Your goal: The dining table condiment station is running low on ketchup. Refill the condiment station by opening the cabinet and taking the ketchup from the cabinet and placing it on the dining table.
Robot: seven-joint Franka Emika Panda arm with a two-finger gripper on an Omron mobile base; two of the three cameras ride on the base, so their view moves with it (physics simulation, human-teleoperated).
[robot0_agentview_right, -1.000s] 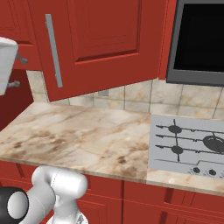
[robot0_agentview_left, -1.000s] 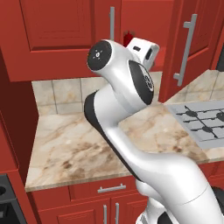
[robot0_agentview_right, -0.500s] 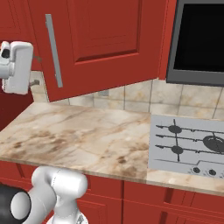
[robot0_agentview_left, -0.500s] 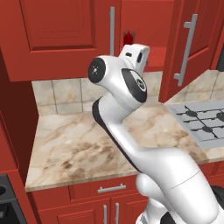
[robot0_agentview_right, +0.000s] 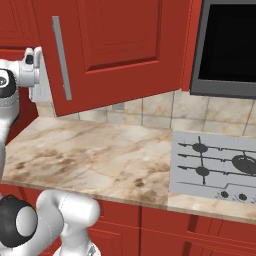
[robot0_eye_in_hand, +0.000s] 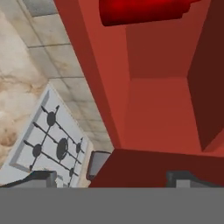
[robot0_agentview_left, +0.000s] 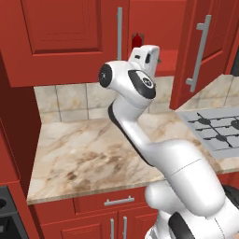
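The ketchup [robot0_agentview_left: 137, 41] is a red bottle standing on the shelf of the open cabinet [robot0_agentview_left: 164, 21], just behind my hand. In the hand view, which is rolled, the ketchup [robot0_eye_in_hand: 144, 11] lies across the top edge, above the bare cabinet shelf [robot0_eye_in_hand: 162, 118]. My gripper [robot0_agentview_left: 151, 56] hovers at the cabinet's front edge, a little short of the bottle. In the hand view the gripper [robot0_eye_in_hand: 111, 178] is open, its tips far apart with nothing between them. From the right base view the gripper [robot0_agentview_right: 34, 70] sits left of the swung-out cabinet door [robot0_agentview_right: 120, 45]. The dining table is out of view.
The open door [robot0_agentview_left: 205, 46] with its silver bar handle [robot0_agentview_left: 198, 53] hangs right of my hand. The left door [robot0_agentview_left: 65, 37] is closed. Below lies a marble counter [robot0_agentview_left: 88, 154] with a tiled backsplash and a gas hob [robot0_agentview_right: 220, 170]. A black microwave [robot0_agentview_right: 225, 45] sits above it.
My hand has swung in toward the cabinet opening and now sits closer to the shelf and the bottle. The jaws have stayed open.
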